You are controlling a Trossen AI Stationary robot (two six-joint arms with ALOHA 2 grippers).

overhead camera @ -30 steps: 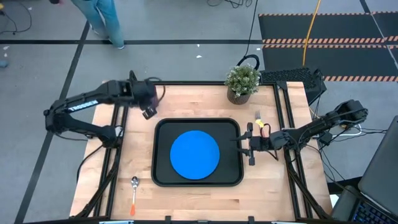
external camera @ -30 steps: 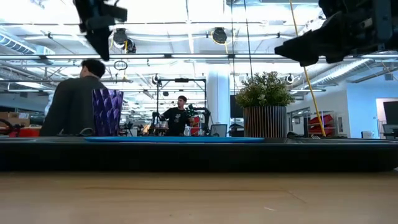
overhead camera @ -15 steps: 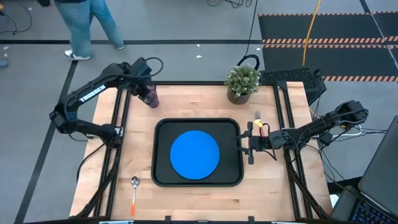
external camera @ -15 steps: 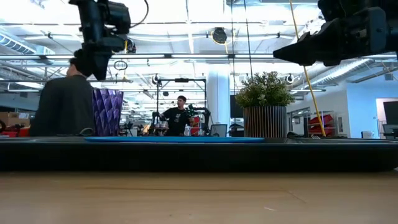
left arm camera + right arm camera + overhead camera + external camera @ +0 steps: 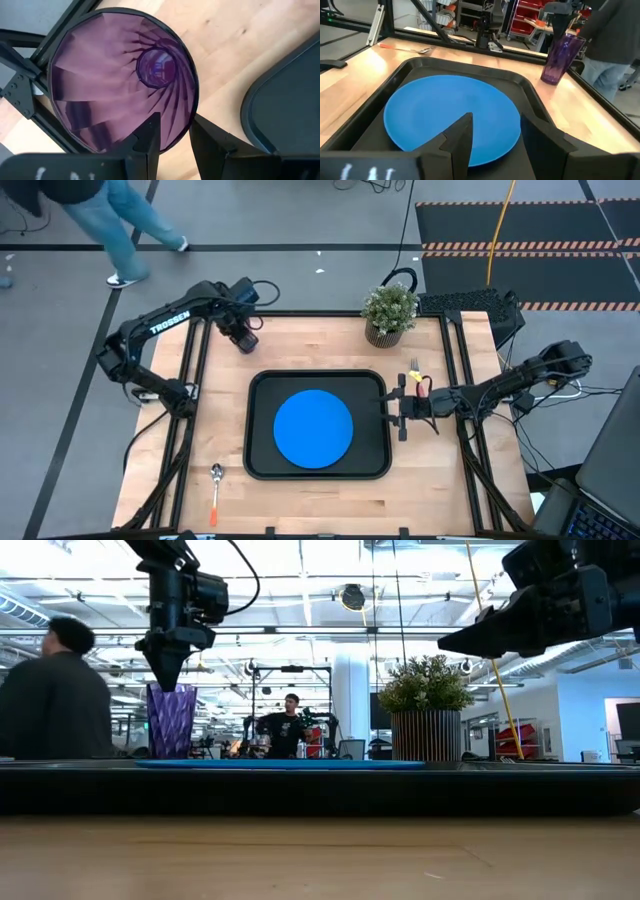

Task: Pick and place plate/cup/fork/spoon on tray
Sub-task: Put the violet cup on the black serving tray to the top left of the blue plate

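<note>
The purple cup (image 5: 172,725) stands upright on its base on the table's far left part, outside the black tray (image 5: 251,425). My left gripper (image 5: 175,140) points down at the cup's rim, open, one finger over the cup's inside and one outside it. The blue plate (image 5: 313,428) lies flat in the tray. My right gripper (image 5: 392,411) is open and empty over the tray's right rim. The red-handled fork (image 5: 415,370) lies on the table right of the tray, partly under my right arm. The orange-handled spoon (image 5: 215,488) lies near the front left. My left gripper comes at the cup from above, pointing down, its fingertips level with the cup's top. The rim (image 5: 189,117) on the tray side passes between the two fingers. I cannot tell whether either finger touches it. The cup stands upright on the table.
A potted green plant (image 5: 390,310) stands at the table's far edge, right of centre. Black frame rails (image 5: 190,380) run along both sides of the table. A person (image 5: 55,700) is in the room beyond the far edge.
My left gripper has swung from a spot nearer the tray toward the table's far edge, over the cup, turned to point down and come down to the rim. The cup has stayed in place. The person behind the table has walked toward the left.
</note>
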